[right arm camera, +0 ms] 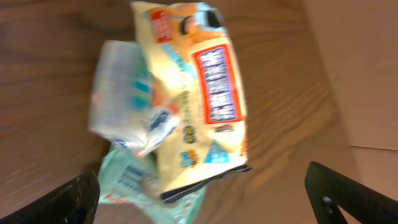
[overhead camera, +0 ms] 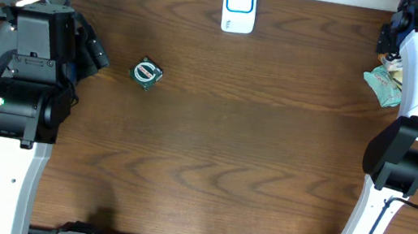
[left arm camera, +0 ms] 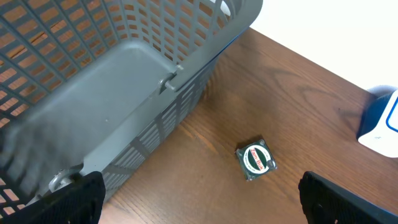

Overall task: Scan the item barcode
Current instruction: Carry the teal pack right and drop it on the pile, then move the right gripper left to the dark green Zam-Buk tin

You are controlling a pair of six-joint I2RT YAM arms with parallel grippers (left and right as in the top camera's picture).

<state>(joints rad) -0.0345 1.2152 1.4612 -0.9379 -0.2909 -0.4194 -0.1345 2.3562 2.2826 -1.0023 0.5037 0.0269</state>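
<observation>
Green item (overhead camera: 147,73): small, square, with a round white-and-red label. It lies on the table (overhead camera: 253,156) in the left-centre of the overhead view, free of both arms. In the left wrist view it (left arm camera: 255,161) sits right of centre, low in the frame, apart from the basket.

Scanner (overhead camera: 239,5): white and blue, at the top centre edge of the overhead view, well apart from the green item. Its edge (left arm camera: 380,124) shows at the far right of the left wrist view.

Left gripper (left arm camera: 208,199): jaws spread wide, nothing between them. In the overhead view it (overhead camera: 91,51) is just left of the green item, not touching it.

Right gripper (right arm camera: 208,196): jaws spread wide, gripping nothing, above a pile of packets. A yellow packet (right arm camera: 199,93) lies on top, with a small white-and-teal packet to its left and a green packet (right arm camera: 130,180) below. The pile (overhead camera: 384,83) is at the upper right of the overhead view.

Basket (left arm camera: 124,81): grey mesh, filling the upper left of the left wrist view.
</observation>
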